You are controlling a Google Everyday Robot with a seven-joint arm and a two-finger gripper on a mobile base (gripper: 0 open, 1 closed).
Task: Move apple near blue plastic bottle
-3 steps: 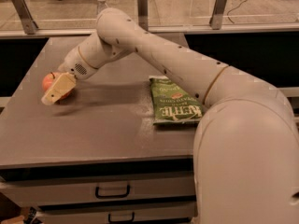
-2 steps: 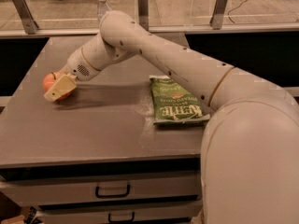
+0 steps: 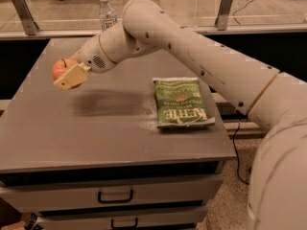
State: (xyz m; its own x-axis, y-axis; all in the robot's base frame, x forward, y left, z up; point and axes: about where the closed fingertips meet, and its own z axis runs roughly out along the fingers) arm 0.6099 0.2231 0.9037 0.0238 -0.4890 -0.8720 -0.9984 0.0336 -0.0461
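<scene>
The red-orange apple (image 3: 61, 67) is held in my gripper (image 3: 67, 74) over the left side of the grey table (image 3: 110, 128). The gripper is shut on the apple and has it lifted above the tabletop; a shadow lies on the table below and to the right. The blue plastic bottle (image 3: 106, 14), clear with a white cap and a blue-and-white label, stands upright at the table's far edge, beyond the apple and to its right. My arm hides the bottle's lower part.
A green chip bag (image 3: 181, 102) lies flat on the right half of the table. Drawers with dark handles (image 3: 115, 196) are below the front edge. A glass railing with metal posts (image 3: 224, 6) runs behind the table.
My gripper has risen with the apple, lifting it off the tabletop and shifting it slightly right. The chip bag has not moved.
</scene>
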